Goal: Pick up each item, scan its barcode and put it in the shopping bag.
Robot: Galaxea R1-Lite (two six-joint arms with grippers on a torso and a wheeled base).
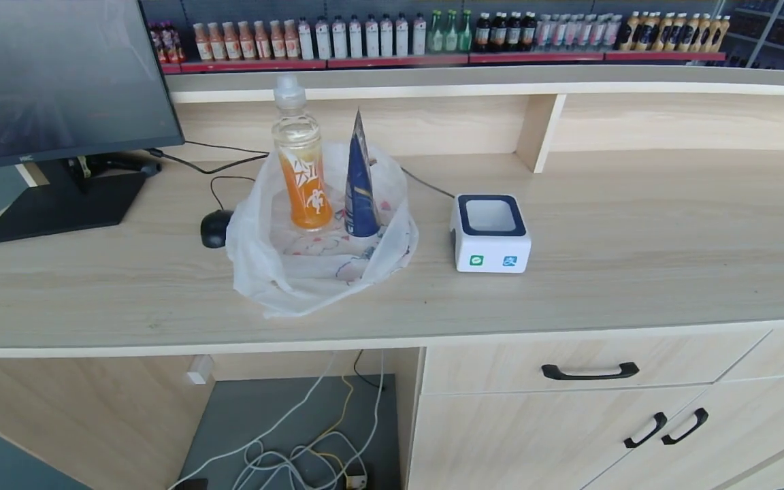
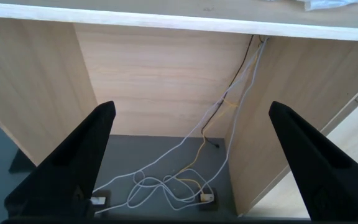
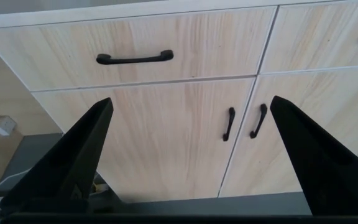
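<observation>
The task appears complete or nearly so: both items in view, the bottle (image 1: 300,170) and the pouch (image 1: 360,190), stand upright inside the bag (image 1: 263,272), which sits on the counter (image 1: 637,238) just left of the scanner (image 1: 489,233). Whether each barcode has been scanned cannot be determined. The bag is thin white plastic, slumped open with its rim folded low around the items. The bottle is clear, with an orange label and a pale cap. The pouch is blue and tapers to a point. The left gripper (image 2: 191,106) is at about counter level, left of the scanner, fingers spread and empty. The right gripper (image 3: 190,99) faces the drawers beneath the scanner, fingers also spread and empty.
</observation>
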